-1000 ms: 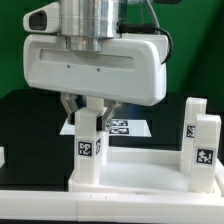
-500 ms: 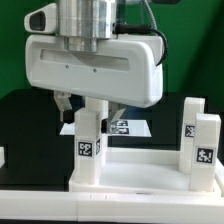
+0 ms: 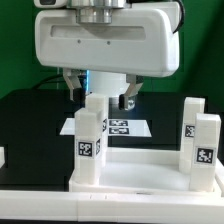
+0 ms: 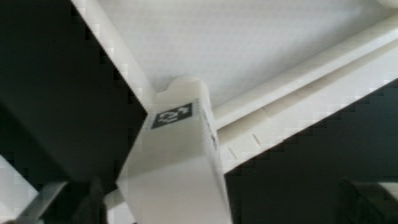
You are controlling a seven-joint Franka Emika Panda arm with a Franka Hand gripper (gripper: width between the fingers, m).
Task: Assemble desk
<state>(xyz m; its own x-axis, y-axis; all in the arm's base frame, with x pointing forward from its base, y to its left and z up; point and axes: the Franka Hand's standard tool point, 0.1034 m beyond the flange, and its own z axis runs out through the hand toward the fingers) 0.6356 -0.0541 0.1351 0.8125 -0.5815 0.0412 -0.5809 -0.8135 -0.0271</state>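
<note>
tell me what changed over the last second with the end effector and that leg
The end effector opened, let go of the leg and rose clear of its top. The leg stayed upright on the tabletop; the two posts at the exterior view's right and the marker board did not move.

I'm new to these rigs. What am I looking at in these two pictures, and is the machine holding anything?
The big white block is a robot arm's gripper, seen from an outside camera. Its two fingers stand open above a white square leg, holding nothing. That leg stands upright in the white tray-like tabletop; two more legs stand at the exterior view's right. Behind lies the flat marker board. The other picture comes from a camera on the wrist, looking down that same leg.
</note>
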